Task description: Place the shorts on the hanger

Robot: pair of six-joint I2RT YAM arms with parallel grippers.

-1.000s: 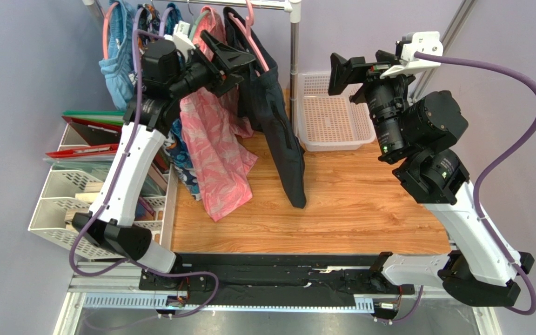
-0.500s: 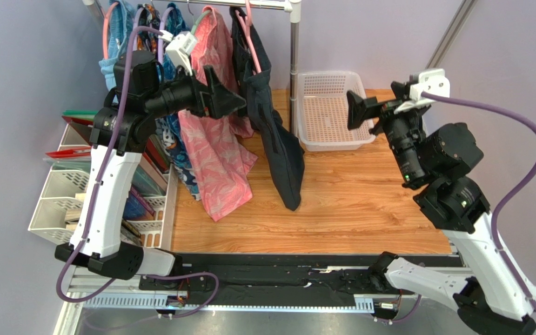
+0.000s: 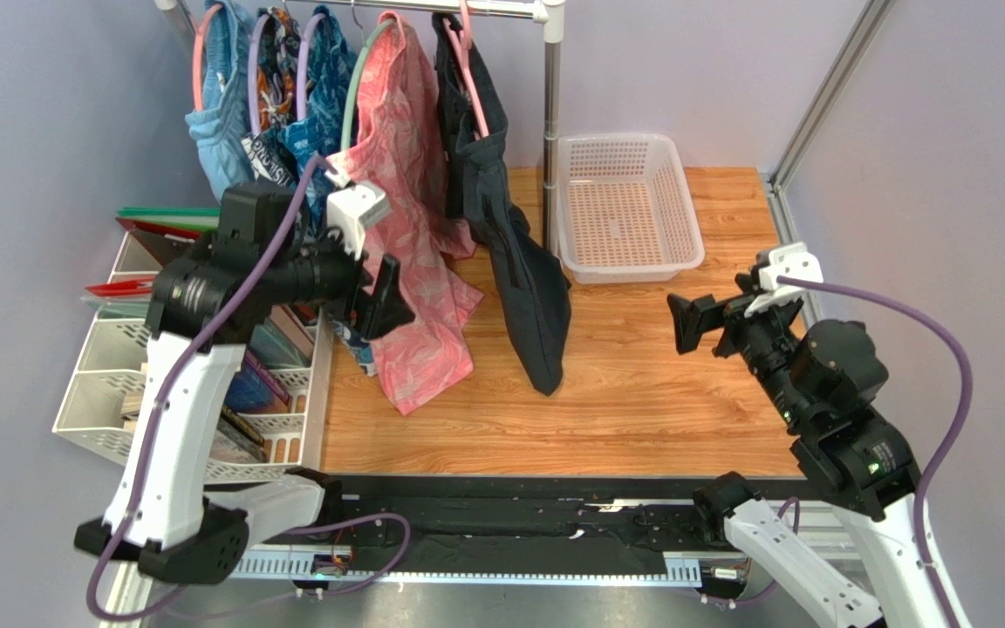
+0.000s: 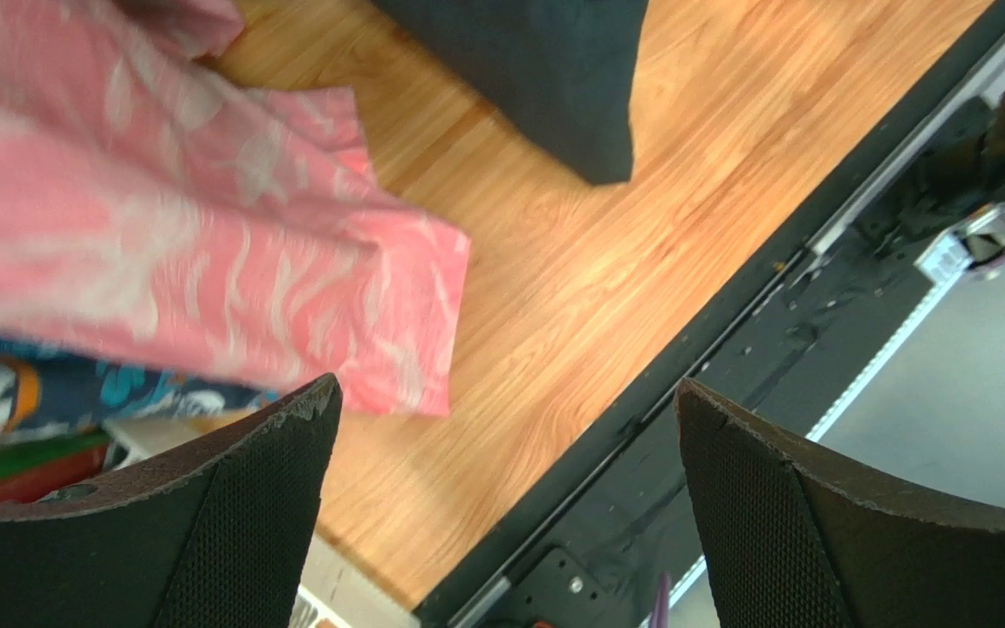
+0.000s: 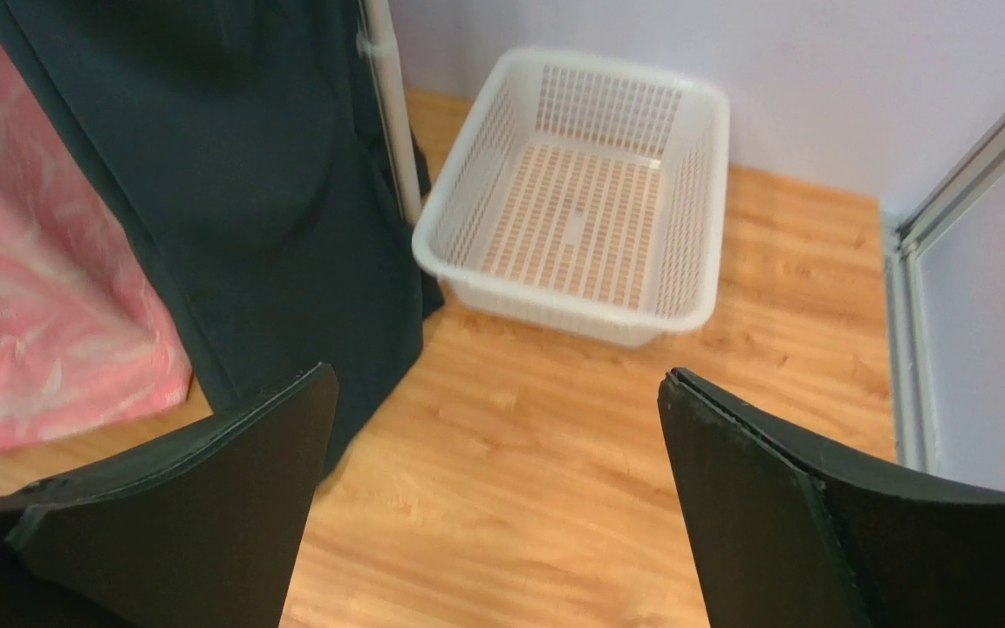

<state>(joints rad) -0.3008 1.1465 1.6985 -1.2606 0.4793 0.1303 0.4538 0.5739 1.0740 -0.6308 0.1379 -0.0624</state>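
Rail (image 3: pixel 495 8) holds shorts (image 3: pixel 528 281) (black) near left end effector (image 3: pixel 387 298).

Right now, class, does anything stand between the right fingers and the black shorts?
Nothing visible does. Only wooden table lies between the open right fingers and the shorts, which hang on the pink hanger.

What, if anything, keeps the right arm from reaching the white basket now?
Probably nothing, so yes: the open right gripper faces the white basket with only wooden table between them. The black shorts hang beside the basket, not across the way.
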